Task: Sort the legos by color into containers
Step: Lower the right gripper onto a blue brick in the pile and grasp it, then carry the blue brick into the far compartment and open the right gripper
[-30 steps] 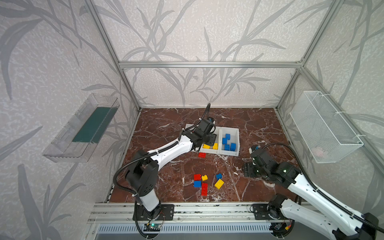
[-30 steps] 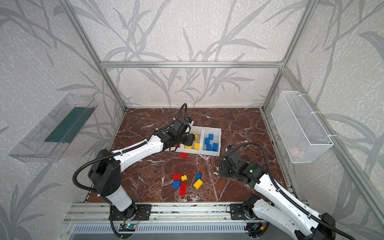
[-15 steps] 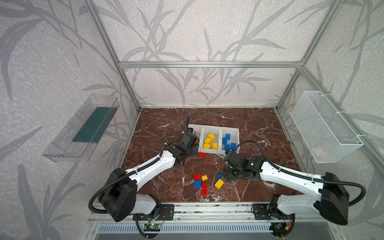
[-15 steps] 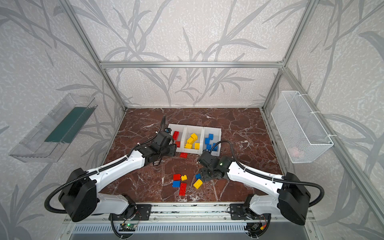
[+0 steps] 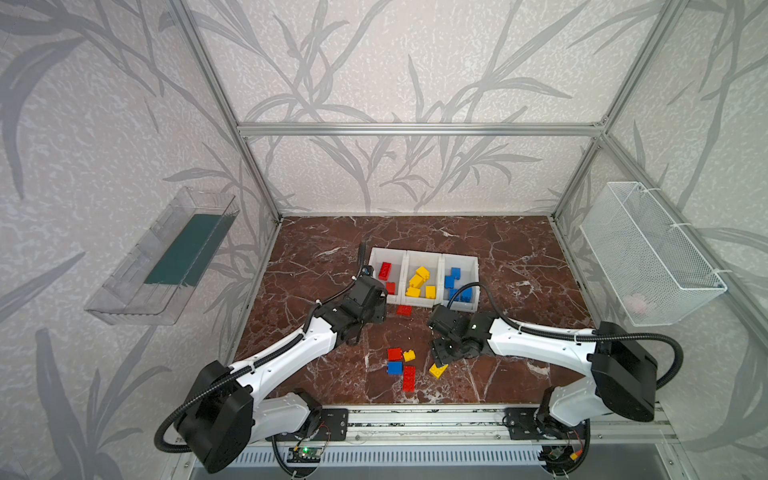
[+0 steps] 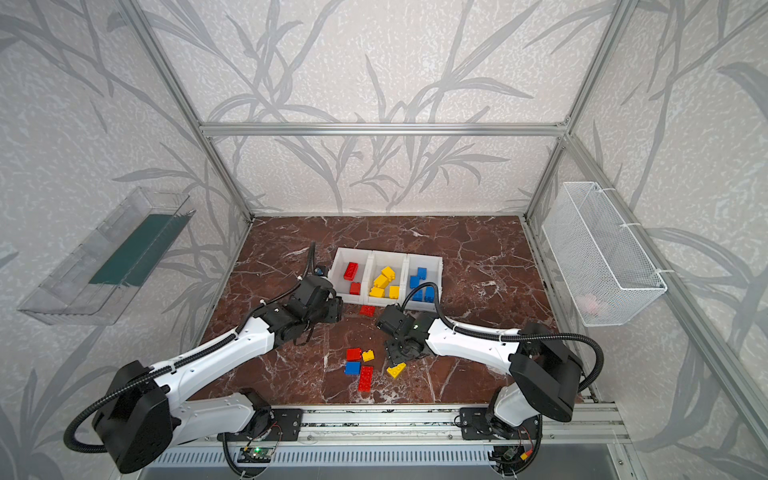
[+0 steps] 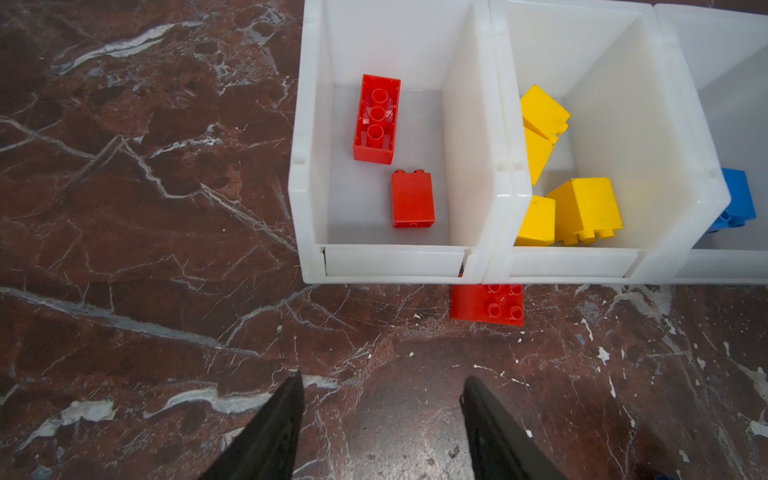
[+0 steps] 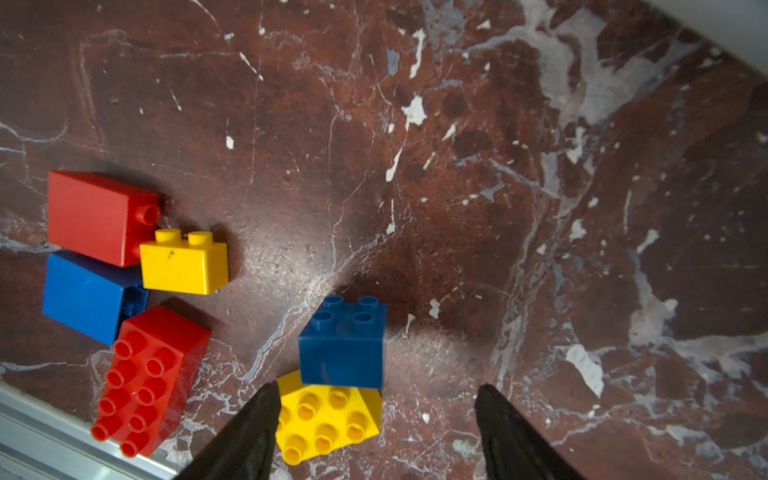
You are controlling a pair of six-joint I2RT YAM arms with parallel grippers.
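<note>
Legos (image 5: 408,378) lie partly sorted. The right claw (image 8: 374,419) is spread, pinching nothing. A yellow brick (image 8: 328,419) sits between its fingers, close to one of them, and a blue brick (image 8: 343,345) touches that brick just beyond. Four more bricks (image 8: 183,266) cluster nearby. The left claw (image 7: 382,415) is spread and empty over the bench (image 7: 124,208). Ahead of it a red brick (image 7: 488,305) touches the front of the white bins (image 7: 395,262), which hold red, yellow and blue bricks separately.

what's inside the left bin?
Left bin: a long red lego, hollow side up, and a square red lego on its side. Floor strip behind the front lip is hidden from view.
</note>
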